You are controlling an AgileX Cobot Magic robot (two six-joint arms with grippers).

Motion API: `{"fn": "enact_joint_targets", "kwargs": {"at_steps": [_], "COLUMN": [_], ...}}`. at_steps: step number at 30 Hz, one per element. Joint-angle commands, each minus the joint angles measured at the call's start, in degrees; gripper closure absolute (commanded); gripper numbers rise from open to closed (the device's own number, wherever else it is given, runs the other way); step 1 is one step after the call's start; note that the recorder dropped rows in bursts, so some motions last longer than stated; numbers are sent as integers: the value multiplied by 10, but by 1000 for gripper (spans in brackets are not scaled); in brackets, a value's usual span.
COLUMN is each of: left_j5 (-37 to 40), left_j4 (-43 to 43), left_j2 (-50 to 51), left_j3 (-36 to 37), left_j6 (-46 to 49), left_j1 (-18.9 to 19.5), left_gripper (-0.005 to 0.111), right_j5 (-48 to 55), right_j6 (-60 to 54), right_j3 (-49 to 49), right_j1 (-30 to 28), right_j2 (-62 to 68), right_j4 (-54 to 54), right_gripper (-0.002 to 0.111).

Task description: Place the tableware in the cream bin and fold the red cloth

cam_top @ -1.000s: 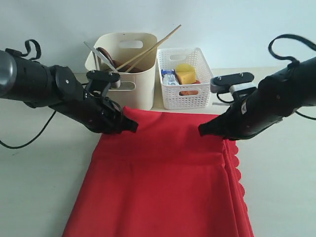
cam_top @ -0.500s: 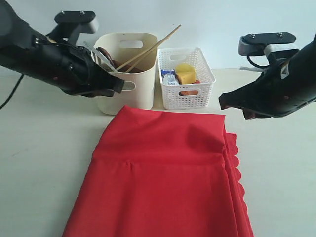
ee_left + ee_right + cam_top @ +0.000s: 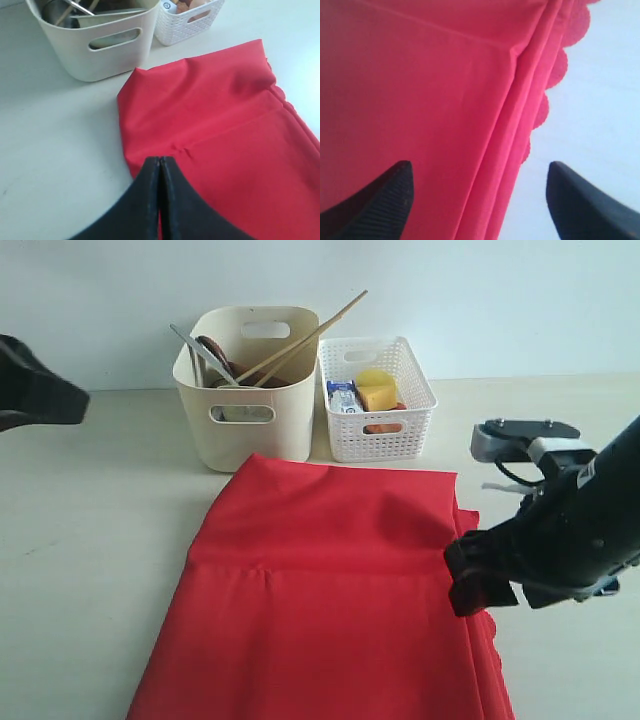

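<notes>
The right claw (image 3: 479, 172) stands wide apart, straddling the scalloped edge of the red cloth (image 3: 320, 590): one finger is over the folded layers, the other over bare table. The left claw (image 3: 160, 162) is pressed together and empty, with cloth below its tip. Beyond it sits the cream bin (image 3: 250, 430), chopsticks (image 3: 315, 330) poking out, perhaps a spoon too.

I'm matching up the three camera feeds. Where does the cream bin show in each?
Exterior view: the cream bin stands behind the red cloth, left of the white lattice basket.
Left wrist view: the bin, cut off by the frame edge, beyond the cloth's corner.
Right wrist view: not in it.
Shared landmark: the red cloth, in all three.
</notes>
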Motion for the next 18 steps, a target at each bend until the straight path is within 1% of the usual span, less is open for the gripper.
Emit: {"fn": "enact_joint_targets", "kwargs": {"at_steps": [1,4,10,14,18], "left_j5": [36,36,15,-13,-72], "left_j4": [17,21,31,53,95], "left_j2": [-77,-135,-240,-312,-372], "left_j3": [29,55,107,151,201], "left_j6": [-9,-9,-9,-20,-72], "left_j1": [29,39,40,40,40], "left_gripper": [107,107,107,107,107], "right_j5": [-59,-89,-89,-107,-132], "right_j6": [-9,-24,-115,-125,-125], "right_j3": [50,72,78,78,78], "right_j1": [-2,-2,-1,-1,-1], "right_j2": [-3,3,38,61,78], "right_j4": [18,44,140,144,144], "right_gripper": [35,35,35,35,35]}}
